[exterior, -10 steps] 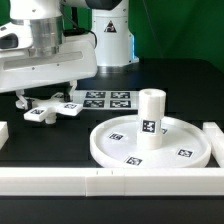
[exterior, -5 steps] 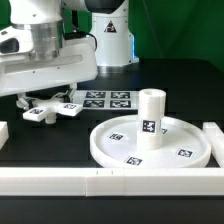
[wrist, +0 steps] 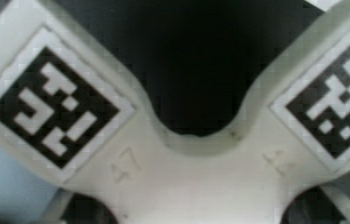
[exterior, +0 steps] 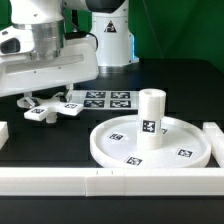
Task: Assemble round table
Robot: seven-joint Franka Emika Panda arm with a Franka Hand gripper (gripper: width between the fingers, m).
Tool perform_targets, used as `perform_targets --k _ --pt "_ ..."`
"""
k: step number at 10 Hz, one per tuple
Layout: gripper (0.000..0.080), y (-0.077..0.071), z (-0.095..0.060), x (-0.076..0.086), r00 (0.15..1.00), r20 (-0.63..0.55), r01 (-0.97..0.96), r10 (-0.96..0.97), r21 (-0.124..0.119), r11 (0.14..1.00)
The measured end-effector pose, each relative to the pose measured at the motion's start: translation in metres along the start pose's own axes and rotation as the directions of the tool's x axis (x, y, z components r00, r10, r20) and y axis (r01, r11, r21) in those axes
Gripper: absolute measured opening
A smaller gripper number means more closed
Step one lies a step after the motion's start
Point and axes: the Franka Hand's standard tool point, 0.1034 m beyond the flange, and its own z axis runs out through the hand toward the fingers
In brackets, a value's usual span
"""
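The cross-shaped piece (exterior: 50,109) stands on its short peg on the black table at the exterior view's left, tags facing up. My gripper (exterior: 42,101) is low over it with a dark finger on either side, closed and gripping it. In the wrist view the cross-shaped piece (wrist: 190,165) fills the frame, very close, with two tags showing. The large round disc (exterior: 110,146) lies at the exterior view's right. The thick short cylinder (exterior: 151,118) stands upright in the disc's centre.
The marker board (exterior: 108,100) lies just behind the cross-shaped piece. Long white rails run along the front (exterior: 100,180) and at the right (exterior: 214,135). A white block (exterior: 3,131) sits at the left edge. The arm's base stands at the back.
The gripper has closed on the cross-shaped piece. The parts have not moved.
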Motion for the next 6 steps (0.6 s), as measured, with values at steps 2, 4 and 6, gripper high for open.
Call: perform_targets --k 2,4,6 --pt "0.0442 -0.001 -0.001 0.001 1.000 0.000 -0.001 0.001 0.002 1.000" --pt "0.0442 -0.009 -0.015 0.016 1.000 -0.011 0.003 -0.003 0.005 1.000" --pt "0.0442 -0.025 -0.037 0.037 0.999 -0.016 -0.031 0.031 0.020 0.999"
